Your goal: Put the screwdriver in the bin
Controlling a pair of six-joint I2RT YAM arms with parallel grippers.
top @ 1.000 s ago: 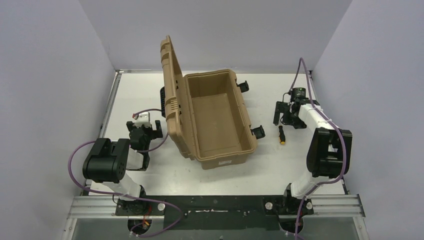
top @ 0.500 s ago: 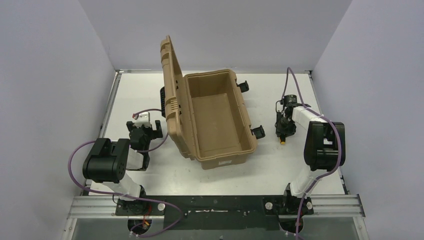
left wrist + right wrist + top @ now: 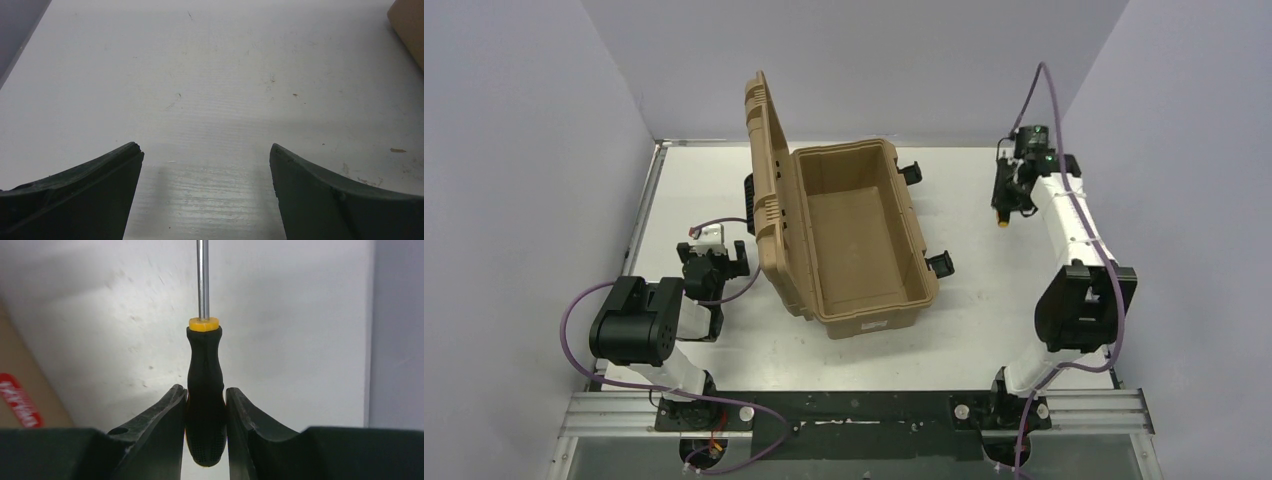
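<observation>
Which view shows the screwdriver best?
Right wrist: the screwdriver is close up, black handle clamped in the right gripper, shaft pointing away. Top external shows only a small orange speck; left wrist shows none of it.

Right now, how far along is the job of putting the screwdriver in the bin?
Done: the grasp. The right gripper is shut on the black handle of the screwdriver.
In hand: it holds the tool well to the right of the bin, apart from it.
Left: carry it over the open bin and release.
The left gripper is open and holds nothing.
</observation>
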